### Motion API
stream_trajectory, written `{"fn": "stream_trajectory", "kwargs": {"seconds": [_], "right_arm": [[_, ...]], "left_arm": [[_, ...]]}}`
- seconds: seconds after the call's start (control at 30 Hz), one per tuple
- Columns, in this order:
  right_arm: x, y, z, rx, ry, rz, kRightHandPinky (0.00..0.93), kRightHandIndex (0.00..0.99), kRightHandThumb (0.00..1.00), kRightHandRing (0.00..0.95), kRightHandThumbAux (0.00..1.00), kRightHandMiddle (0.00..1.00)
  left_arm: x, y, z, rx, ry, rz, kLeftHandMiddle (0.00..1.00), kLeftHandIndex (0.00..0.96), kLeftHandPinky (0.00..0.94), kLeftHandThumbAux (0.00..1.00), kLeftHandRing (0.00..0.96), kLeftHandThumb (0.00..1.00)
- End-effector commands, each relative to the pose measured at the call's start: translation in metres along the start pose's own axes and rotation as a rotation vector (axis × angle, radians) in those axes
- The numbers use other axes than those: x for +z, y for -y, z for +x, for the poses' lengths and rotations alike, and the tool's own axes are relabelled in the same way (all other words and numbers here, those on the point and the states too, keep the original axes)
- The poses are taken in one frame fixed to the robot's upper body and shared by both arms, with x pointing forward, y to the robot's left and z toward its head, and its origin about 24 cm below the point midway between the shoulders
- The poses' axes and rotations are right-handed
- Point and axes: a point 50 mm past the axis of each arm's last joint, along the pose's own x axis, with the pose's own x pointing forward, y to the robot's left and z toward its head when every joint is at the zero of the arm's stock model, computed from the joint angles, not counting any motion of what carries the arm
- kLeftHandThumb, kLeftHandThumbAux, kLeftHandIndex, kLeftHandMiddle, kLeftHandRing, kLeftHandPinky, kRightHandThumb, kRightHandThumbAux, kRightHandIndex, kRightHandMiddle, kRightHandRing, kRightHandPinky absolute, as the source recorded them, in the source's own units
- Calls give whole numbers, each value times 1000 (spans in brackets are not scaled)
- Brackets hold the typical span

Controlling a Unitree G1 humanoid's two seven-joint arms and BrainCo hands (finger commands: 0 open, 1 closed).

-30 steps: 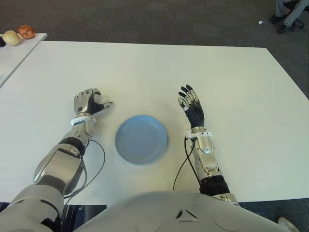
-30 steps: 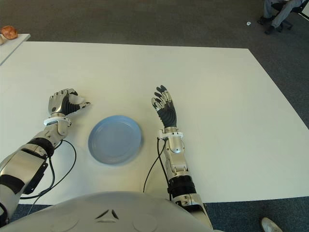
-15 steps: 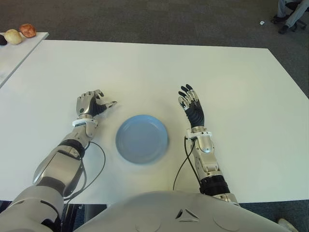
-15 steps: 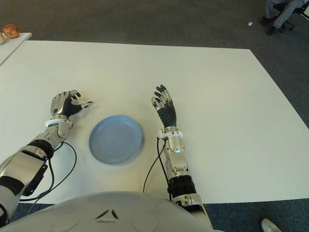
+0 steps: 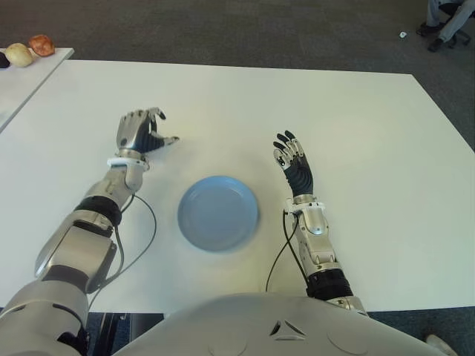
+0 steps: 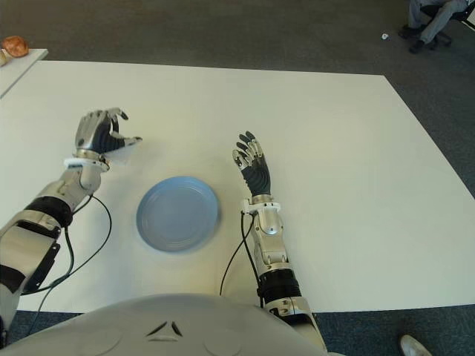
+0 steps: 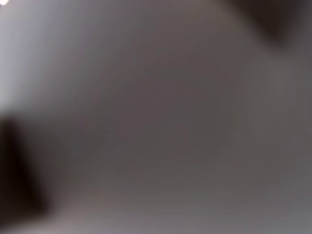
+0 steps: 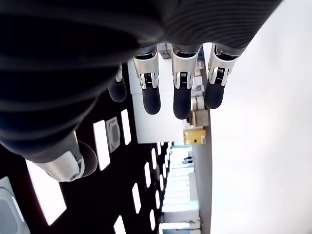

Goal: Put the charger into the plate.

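Charger possibly a white shape under the half-curled left hand (image 5: 139, 133), grip unclear; plate (image 5: 218, 213) bare; right hand (image 5: 291, 157) open.

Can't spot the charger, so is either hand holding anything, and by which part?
Right hand, right of the plate, fingers spread, holds nothing. Left hand: cannot tell; a faint white shape shows there, possibly the charger.

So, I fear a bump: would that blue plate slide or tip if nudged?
Likely slides: the plate lies flat on the smooth white table. Tipping seems unlikely; it looks shallow and low-rimmed. Probably rigid.
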Motion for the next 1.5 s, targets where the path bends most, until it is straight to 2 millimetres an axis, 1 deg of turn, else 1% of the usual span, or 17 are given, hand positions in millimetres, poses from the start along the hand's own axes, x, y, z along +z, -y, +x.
{"fn": "stream_trajectory", "kwargs": {"seconds": [0.03, 0.1, 0.17, 0.3, 0.47, 0.6, 0.67, 0.83, 1.0, 1.1, 1.27, 1.5], "right_arm": [[-5, -9, 1, -4, -31, 45, 147, 42, 0, 142, 552, 148], [-6, -9, 1, -7, -39, 44, 147, 39, 0, 144, 549, 150], [-8, -9, 2, -8, -45, 41, 146, 39, 0, 145, 546, 152], [-14, -10, 2, -16, -66, 44, 145, 39, 0, 144, 543, 152], [-20, -9, 1, -17, -88, 48, 134, 34, 0, 136, 535, 144], [-23, -9, 1, -16, -98, 50, 129, 30, 0, 129, 528, 139], [-25, -9, 2, -16, -104, 53, 130, 30, 0, 127, 524, 137], [-26, -10, 2, -16, -108, 53, 133, 28, 0, 126, 519, 134], [-26, -11, 3, -21, -108, 53, 133, 26, 0, 125, 518, 132], [-26, -11, 3, -24, -112, 55, 135, 26, 0, 126, 518, 133], [-27, -10, 3, -25, -114, 58, 138, 29, 0, 129, 520, 136], [-27, -11, 3, -27, -115, 67, 135, 35, 0, 131, 522, 139]], "left_arm": [[18, -30, 12, 33, 137, -54, 899, 442, 884, 698, 890, 751], [29, -47, 14, 51, 210, -82, 901, 442, 882, 698, 891, 751], [38, -57, 13, 62, 256, -96, 901, 442, 881, 698, 892, 751], [52, -71, 9, 70, 307, -117, 900, 442, 880, 698, 891, 750], [73, -84, 0, 71, 367, -116, 898, 442, 883, 698, 890, 750], [77, -87, -4, 69, 384, -111, 896, 442, 883, 697, 889, 750], [83, -92, -6, 67, 411, -108, 896, 442, 883, 697, 888, 750], [94, -97, -12, 50, 449, -120, 894, 442, 872, 697, 886, 751], [102, -103, -15, 33, 470, -136, 886, 442, 847, 697, 879, 751], [112, -106, -21, 21, 480, -146, 882, 442, 841, 697, 877, 751], [119, -108, -30, -19, 473, -160, 878, 442, 837, 697, 874, 751], [125, -104, -37, -62, 514, -209, 867, 443, 837, 697, 868, 752]]}}
